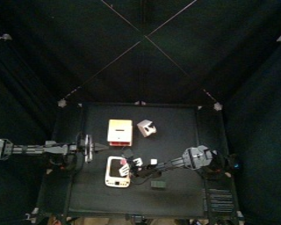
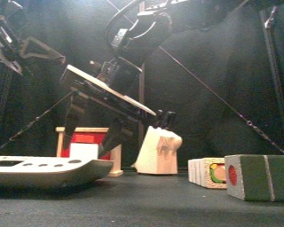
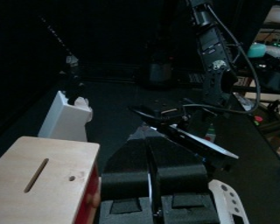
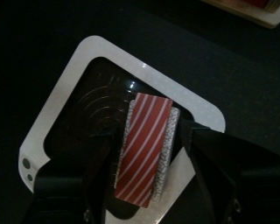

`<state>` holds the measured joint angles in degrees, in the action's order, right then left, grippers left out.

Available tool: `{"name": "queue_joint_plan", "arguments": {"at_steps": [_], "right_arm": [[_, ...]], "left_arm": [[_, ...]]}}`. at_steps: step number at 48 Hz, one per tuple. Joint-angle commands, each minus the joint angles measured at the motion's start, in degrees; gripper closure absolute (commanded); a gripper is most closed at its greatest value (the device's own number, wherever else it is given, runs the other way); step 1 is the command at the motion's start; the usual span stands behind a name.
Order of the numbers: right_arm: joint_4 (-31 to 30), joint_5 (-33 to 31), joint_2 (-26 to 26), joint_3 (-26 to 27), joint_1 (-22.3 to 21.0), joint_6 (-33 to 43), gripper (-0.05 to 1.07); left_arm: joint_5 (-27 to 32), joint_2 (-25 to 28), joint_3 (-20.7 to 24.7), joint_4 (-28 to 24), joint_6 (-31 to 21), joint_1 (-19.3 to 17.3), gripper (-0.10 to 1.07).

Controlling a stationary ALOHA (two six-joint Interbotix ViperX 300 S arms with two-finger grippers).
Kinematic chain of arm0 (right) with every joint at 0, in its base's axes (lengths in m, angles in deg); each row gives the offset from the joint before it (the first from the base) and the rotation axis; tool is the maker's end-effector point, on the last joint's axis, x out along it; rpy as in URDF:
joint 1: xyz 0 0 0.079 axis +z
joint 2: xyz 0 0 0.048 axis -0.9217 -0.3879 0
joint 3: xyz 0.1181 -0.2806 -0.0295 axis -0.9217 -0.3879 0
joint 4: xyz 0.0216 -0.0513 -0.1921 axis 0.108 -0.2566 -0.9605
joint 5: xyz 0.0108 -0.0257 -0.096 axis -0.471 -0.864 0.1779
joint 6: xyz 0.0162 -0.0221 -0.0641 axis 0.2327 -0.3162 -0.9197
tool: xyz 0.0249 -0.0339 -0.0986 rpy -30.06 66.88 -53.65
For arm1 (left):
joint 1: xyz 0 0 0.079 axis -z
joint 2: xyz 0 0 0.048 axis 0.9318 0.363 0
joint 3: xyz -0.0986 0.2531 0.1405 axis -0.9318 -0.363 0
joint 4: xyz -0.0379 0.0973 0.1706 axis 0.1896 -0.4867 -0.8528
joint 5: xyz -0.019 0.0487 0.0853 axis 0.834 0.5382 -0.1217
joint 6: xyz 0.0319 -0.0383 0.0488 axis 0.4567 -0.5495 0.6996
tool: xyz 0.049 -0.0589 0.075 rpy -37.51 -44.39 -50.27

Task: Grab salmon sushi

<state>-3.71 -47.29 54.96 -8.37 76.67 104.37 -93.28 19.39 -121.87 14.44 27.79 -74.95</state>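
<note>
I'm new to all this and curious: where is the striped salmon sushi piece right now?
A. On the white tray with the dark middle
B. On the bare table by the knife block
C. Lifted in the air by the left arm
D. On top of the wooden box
A: the right wrist view shows the salmon sushi lying on the white tray, between the right gripper's open jaws.

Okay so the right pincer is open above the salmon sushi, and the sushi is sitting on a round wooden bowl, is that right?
Not quite. The right pincer is open above the salmon sushi, but the sushi lies on a rectangular white tray with a dark inside, not a round wooden bowl. The right wrist view shows it.
</note>
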Motion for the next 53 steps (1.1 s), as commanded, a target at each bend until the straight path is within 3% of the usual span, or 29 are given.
{"name": "queue_joint_plan", "arguments": {"at_steps": [1,13,31,53], "right_arm": [[-0.09,-0.26,1.14,1.14,0.00,0.09,0.18],[-0.09,-0.26,1.41,1.14,0.00,0.09,0.31],[-1.41,-0.18,5.54,0.70,0.26,0.09,0.31],[-1.23,-0.09,5.89,-0.35,0.26,0.18,0.31]], "left_arm": [[-0.18,0.26,0.70,0.00,0.09,-0.09,0.99],[-0.18,0.26,0.70,0.00,0.09,-0.18,0.99],[-0.18,0.26,0.70,-0.09,0.09,-0.09,0.99],[-0.26,0.26,0.70,0.00,0.09,-0.09,0.99]]}}
